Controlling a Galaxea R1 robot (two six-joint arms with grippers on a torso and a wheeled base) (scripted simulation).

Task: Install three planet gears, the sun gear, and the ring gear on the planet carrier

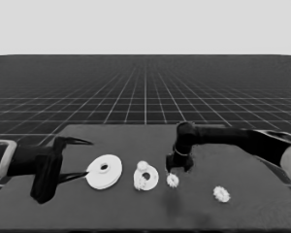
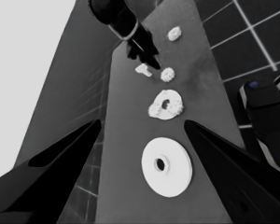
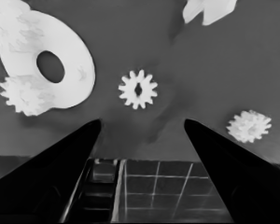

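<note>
The planet carrier, the smaller round part (image 1: 152, 178), lies mid-table with two planet gears on it, one at its far edge (image 1: 142, 165) and one at its near left (image 1: 140, 183). Just right of it, a loose gear (image 1: 172, 180) lies on the table. My right gripper (image 1: 170, 171) hangs open directly over this gear (image 3: 138, 89), its fingers apart and holding nothing. Another gear (image 1: 221, 194) lies farther right. The ring gear, the larger round part (image 1: 104, 171), lies left of the carrier. My left gripper (image 1: 89, 158) waits open at the table's left end, holding nothing.
A thin white piece (image 2: 143, 70) lies beside the right gripper, just beyond the loose gear; the head view hides it behind the arm. Dark machinery with blue lights (image 2: 266, 116) stands past the table's near edge. The right arm (image 1: 223, 135) reaches in from the right.
</note>
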